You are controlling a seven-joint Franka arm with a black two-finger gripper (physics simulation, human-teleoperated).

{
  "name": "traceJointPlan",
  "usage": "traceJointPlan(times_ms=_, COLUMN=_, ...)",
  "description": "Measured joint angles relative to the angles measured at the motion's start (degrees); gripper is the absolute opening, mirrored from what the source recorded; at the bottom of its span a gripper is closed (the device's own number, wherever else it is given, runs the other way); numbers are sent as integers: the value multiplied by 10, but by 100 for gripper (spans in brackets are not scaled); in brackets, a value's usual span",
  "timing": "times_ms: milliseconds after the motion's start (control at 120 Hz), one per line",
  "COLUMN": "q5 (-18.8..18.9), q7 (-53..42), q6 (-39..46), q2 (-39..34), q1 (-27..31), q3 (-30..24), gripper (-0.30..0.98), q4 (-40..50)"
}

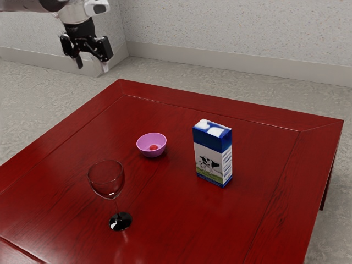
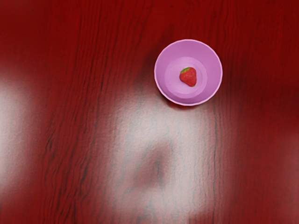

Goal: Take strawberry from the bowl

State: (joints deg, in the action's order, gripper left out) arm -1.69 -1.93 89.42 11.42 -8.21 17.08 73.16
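At the exterior view's left, the arm comes in along the upper edge, pale and dark by turns, and ends in the black claw. The claw is released: its two fingers stand apart with nothing between them, pointing down, well above the pale grey floor in that view. The red wooden bench, glossy and dark-grained, runs from the exterior view's left almost to its right.

Next along comes the wine glass, upright on its round black foot, its upper part clear enough to show the red wood through it. Then the small pink bowl, standing level on the bench (a rather cheerful colour against all that red). The strawberry is inside it, lying on the bottom. In the wrist view the bowl is seen from above, and the berry lies near the middle of its floor, apart from the rim, with a little green at one end. Pale glare spreads over the wood beside the bowl there.

Farther toward the exterior view's right, well apart from the glass, the milk carton stands upright: blue above, white below, with a black-and-white cow over a green strip. Behind the bench rises a speckled pale wall.
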Motion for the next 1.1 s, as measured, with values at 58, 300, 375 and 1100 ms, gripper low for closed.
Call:
traceJointPlan(times_ms=58, q5=-1, q7=0, q6=1, q2=13, q1=1, q3=-5, gripper=67, q4=0)
traceJointPlan(times_ms=300, q5=-14, q7=4, q6=44, q2=110, q1=2, q3=-23, gripper=67, q4=-12)
traceJointPlan(times_ms=375, q5=-21, q7=6, q6=69, q2=161, q1=3, q3=-28, gripper=67, q4=-13)
traceJointPlan(times_ms=1100, q5=-58, q7=84, q6=193, q2=336, q1=78, q3=-108, gripper=67, q4=-77)
